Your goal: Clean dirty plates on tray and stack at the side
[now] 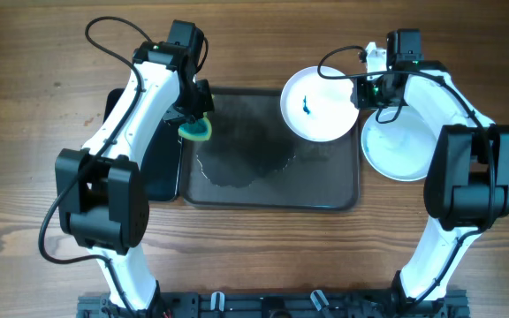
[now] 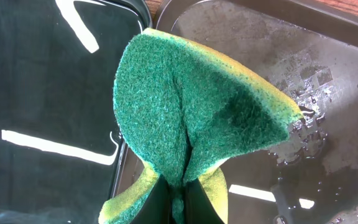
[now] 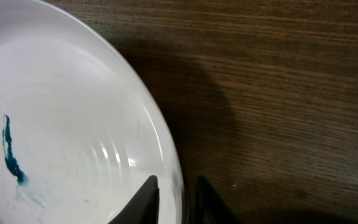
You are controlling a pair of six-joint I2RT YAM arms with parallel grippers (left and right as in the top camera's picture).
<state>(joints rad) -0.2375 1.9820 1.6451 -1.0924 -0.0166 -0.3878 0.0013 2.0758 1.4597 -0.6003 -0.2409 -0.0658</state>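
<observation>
A white plate (image 1: 318, 104) with a blue smear lies over the back right corner of the dark grey tray (image 1: 237, 190). My right gripper (image 1: 365, 91) is closing on the plate's right rim; in the right wrist view its fingers (image 3: 178, 196) straddle the plate (image 3: 73, 137) edge. White plates (image 1: 396, 150) sit on the table right of the tray, partly under my right arm. My left gripper (image 1: 194, 124) is shut on a green and yellow sponge (image 2: 197, 112), folded, over the tray's back left corner (image 2: 328, 50).
A smaller glossy black tray (image 1: 153, 168) lies left of the grey tray, under my left arm; it also shows in the left wrist view (image 2: 42, 93). The grey tray's floor is wet, with water patches around its middle (image 1: 241, 163). Bare wood table surrounds both.
</observation>
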